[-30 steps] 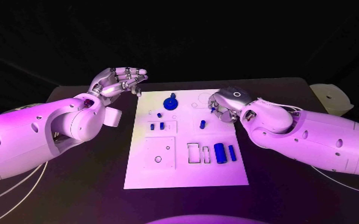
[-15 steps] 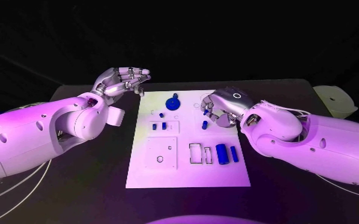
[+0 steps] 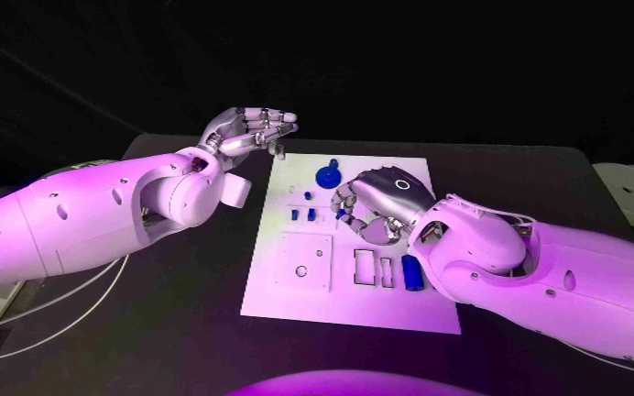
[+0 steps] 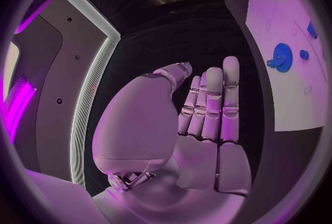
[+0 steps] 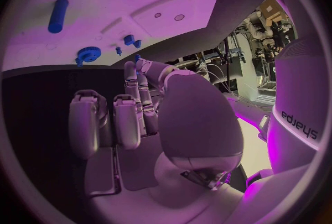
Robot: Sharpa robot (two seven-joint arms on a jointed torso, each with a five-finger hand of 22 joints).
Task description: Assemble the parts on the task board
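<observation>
We are over the white board (image 3: 307,297) with our right hand (image 3: 377,203), and the step in hand looks like carrying one of the small blue pieces — so we should come down slowly, straight over its place, and open our fingers only when the piece sits in it. Our right hand hangs low over the board with its fingers curled down; it has a small blue piece pinched at its fingertips. Our left hand (image 3: 247,133) is up off the table beside the board's far corner, fingers pressed close together and bent in, holding nothing. It should stay out of the way. The board is flat, smooth and hard, with square and long cut-out slots that the pieces must drop into. The blue gear (image 3: 329,176) is round with little teeth on its rim and a knob on top — it sits near the far edge of the board. The blue cylinder (image 3: 411,272) is a thick smooth stick lying on its side next to the slots, so it may roll if we bump it. Two short blue pegs (image 3: 304,215) stand close together by our right hand. All look like hard plastic, slippery to pinch.
</observation>
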